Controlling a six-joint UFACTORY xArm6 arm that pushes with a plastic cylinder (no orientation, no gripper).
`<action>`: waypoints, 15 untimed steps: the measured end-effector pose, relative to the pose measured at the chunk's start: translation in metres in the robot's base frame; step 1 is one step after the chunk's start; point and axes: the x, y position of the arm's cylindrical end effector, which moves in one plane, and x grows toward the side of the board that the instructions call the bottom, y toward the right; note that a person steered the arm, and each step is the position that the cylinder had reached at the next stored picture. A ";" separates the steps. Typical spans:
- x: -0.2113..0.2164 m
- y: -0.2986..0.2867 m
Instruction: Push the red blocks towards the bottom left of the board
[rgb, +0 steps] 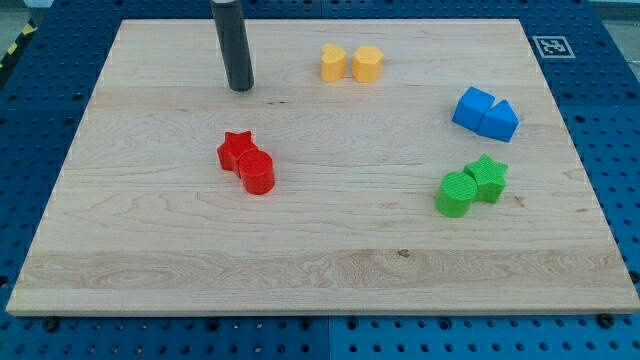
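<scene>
— So where are the red blocks right now?

— Left of the middle of the worktop (140, 250). A red star (236, 149) and a red cylinder (257, 171) sit touching, the cylinder at about five o'clock from the star.

— And your rod?

— My tip (240, 87) rests on the wood at twelve o'clock from the star, apart from it, touching no block. It is a bare rod, so there is no hand to be released or clenched.

— What else is on the board?

— Two yellow blocks (351, 63) side by side near the top edge, at three o'clock from my tip. Two blue blocks (485, 113) touching at the right. Below them a green cylinder (457, 193) against a green star (488, 176).
</scene>
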 end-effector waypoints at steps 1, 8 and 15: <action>0.002 0.000; 0.068 0.034; 0.201 0.064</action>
